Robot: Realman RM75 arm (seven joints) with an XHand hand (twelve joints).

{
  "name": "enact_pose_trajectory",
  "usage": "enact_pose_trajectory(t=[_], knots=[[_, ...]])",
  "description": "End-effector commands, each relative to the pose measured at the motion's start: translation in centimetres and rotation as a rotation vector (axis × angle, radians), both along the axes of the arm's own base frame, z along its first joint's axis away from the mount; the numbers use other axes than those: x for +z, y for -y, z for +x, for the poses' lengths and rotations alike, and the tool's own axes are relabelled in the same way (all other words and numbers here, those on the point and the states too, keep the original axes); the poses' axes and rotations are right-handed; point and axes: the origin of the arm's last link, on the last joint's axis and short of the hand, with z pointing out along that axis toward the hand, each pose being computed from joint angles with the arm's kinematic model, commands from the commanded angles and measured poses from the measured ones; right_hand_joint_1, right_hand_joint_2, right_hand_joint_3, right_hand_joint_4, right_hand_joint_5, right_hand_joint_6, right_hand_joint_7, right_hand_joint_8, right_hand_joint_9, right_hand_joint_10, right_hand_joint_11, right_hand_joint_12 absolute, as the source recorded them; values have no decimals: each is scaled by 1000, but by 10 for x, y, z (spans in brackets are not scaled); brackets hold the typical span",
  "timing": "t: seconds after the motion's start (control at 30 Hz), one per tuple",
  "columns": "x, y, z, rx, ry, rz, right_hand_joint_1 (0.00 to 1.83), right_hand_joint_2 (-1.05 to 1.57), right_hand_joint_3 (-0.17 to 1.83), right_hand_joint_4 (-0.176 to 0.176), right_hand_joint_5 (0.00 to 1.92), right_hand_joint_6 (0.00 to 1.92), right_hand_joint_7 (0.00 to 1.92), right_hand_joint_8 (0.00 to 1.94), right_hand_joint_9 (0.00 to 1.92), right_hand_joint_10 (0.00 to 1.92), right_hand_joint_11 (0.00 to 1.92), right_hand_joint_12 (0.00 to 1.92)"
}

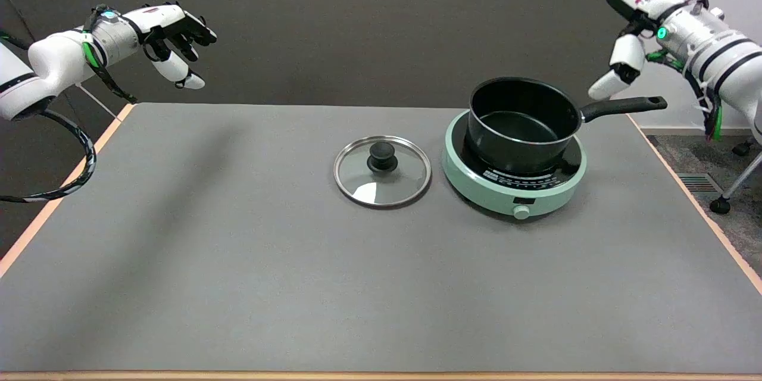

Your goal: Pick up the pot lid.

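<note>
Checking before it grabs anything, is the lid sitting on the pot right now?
No, the lid lies flat on the table, beside the uncovered pot.

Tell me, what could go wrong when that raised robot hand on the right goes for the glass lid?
1. The pot and its long handle lie between the right robot hand and the pot lid; a low sweep might knock them.
2. The lid lies flat on the table, so its small black knob looks like the only easy hold; fingers could slip off.
3. Pressing the rim might just slide the lid.
</note>
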Motion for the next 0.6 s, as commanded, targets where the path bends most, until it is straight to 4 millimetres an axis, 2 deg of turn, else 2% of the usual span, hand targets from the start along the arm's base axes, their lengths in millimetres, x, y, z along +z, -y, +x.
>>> enact_pose_trajectory(t=[0.03, 0.1, 0.13, 0.17, 0.37, 0.6], knots=[[-60, -11, 69, 247, 44, 133, 1348, -883, 1147, -176, 0, 0, 0, 0, 0, 0, 0, 0], [-65, -12, 74, 265, 56, 149, 1351, -853, 1104, -176, 6, 6, 6, 6, 6, 6, 6, 6], [-67, -12, 75, 269, 60, 154, 1253, -594, 1056, -162, 105, 56, 112, 57, 91, 84, 60, 156], [-70, -12, 76, 271, 64, 164, 793, 560, 893, -94, 545, 271, 587, 275, 468, 428, 292, 833], [-89, -6, 72, 242, 139, 254, 791, 578, 905, -97, 585, 293, 622, 275, 489, 482, 328, 932], [-124, 4, 83, 263, 155, 361, 787, 589, 894, -100, 595, 307, 646, 283, 508, 502, 354, 1021]])
